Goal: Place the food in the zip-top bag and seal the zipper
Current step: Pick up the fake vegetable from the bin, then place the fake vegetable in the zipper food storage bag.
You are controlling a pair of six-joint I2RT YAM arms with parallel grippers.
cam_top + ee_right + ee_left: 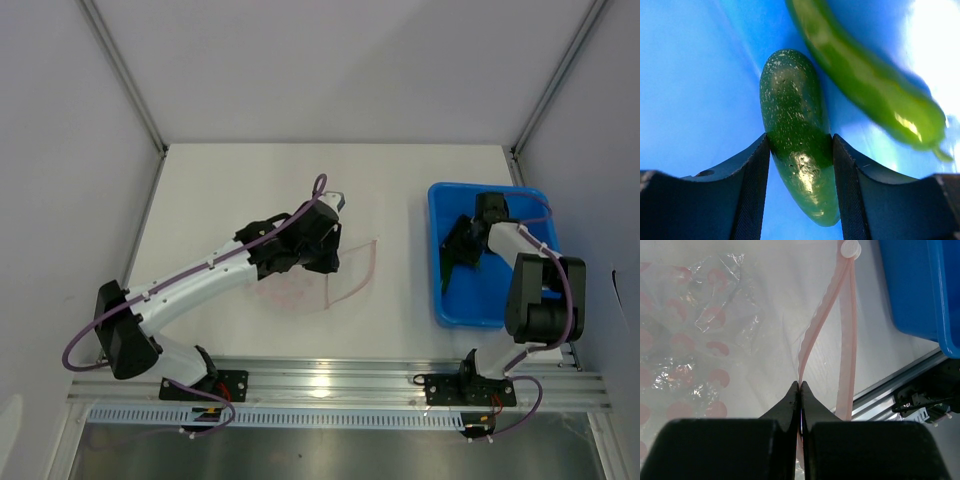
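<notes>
The clear zip-top bag [345,280] with pink dots is at the table's middle, one lip held up off the table; it also shows in the left wrist view [695,340]. My left gripper [801,386] is shut on one lip of its pink zipper [817,320], holding the mouth apart from the other strip [847,340]. In the top view my left gripper [322,250] sits over the bag's far edge. My right gripper [800,138] is down inside the blue bin [440,215], shut on a dark green speckled vegetable [792,95]. A lighter green pepper [865,80] lies beside it. Red and yellow food is out of view.
The blue bin's wall [920,285] stands close to the right of the bag's mouth. A white tab [850,248] ends the zipper. The metal rail [330,385] runs along the table's near edge. Enclosure walls stand on three sides.
</notes>
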